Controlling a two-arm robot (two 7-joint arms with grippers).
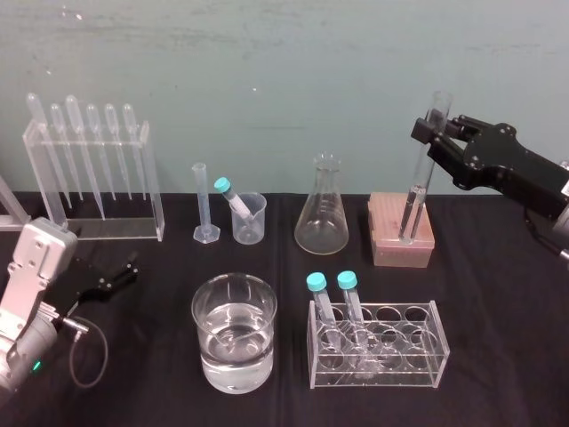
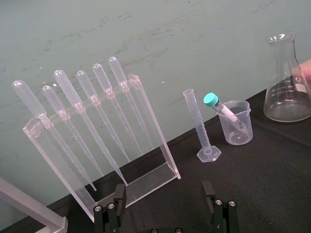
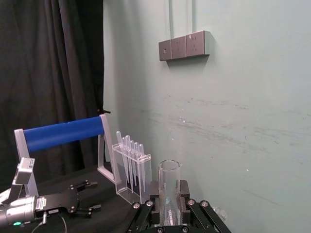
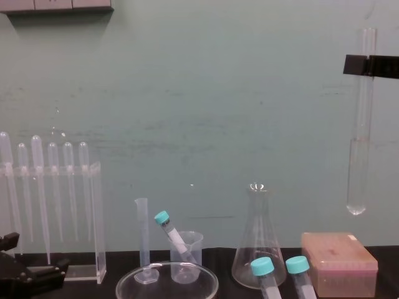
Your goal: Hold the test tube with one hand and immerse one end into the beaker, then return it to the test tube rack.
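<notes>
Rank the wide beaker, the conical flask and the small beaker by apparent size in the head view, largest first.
Largest: the beaker, though it sits nearest the camera.
Next: the conical flask.
Smallest: the small beaker.

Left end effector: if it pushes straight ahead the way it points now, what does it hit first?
Most likely the pipette stand: in the left wrist view its base lies just ahead of the open left end effector. The graduated cylinder stands off that line, though depth is unclear.
</notes>
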